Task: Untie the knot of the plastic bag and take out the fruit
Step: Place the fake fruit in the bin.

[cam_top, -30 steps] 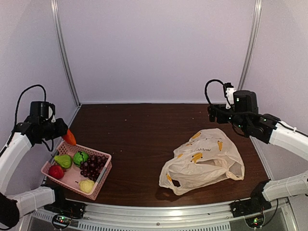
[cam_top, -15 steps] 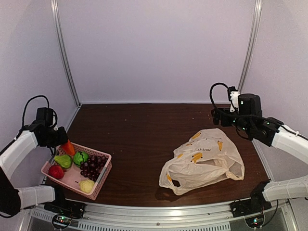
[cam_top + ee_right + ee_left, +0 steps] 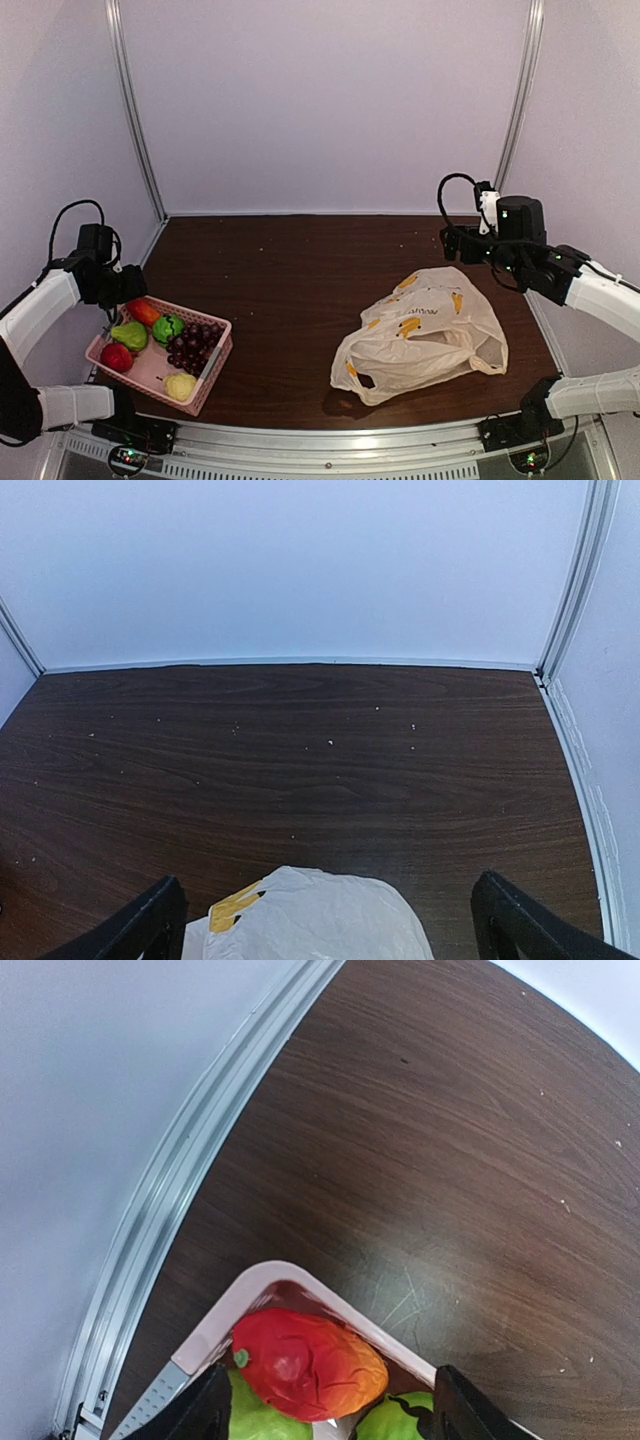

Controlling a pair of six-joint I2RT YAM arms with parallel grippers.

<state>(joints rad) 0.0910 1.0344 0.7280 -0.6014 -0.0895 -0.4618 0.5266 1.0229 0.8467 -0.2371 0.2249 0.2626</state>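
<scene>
The plastic bag [image 3: 425,330] lies slack and flattened on the right of the table, with a handle loop [image 3: 362,380] open at its near left. The knot is out of view. The fruit sits in a pink basket [image 3: 218,365] at the near left: green pear, striped green ball, grapes [image 3: 195,345], red apple, yellow pear. A red-orange fruit [image 3: 308,1362] lies in the basket's far corner. My left gripper [image 3: 122,290] hangs open just above it, fingers apart on both sides and touching nothing. My right gripper [image 3: 462,243] hovers open over the bag's far edge [image 3: 310,915].
The basket's rim [image 3: 285,1272] stands close to the left wall rail [image 3: 190,1180]. Metal corner posts rise at the back left and back right. Dark wood tabletop stretches between the basket and the bag.
My left gripper came down to the basket's far corner with the red-orange fruit and opened; the fruit now lies in the basket. The right arm shifted only slightly.
</scene>
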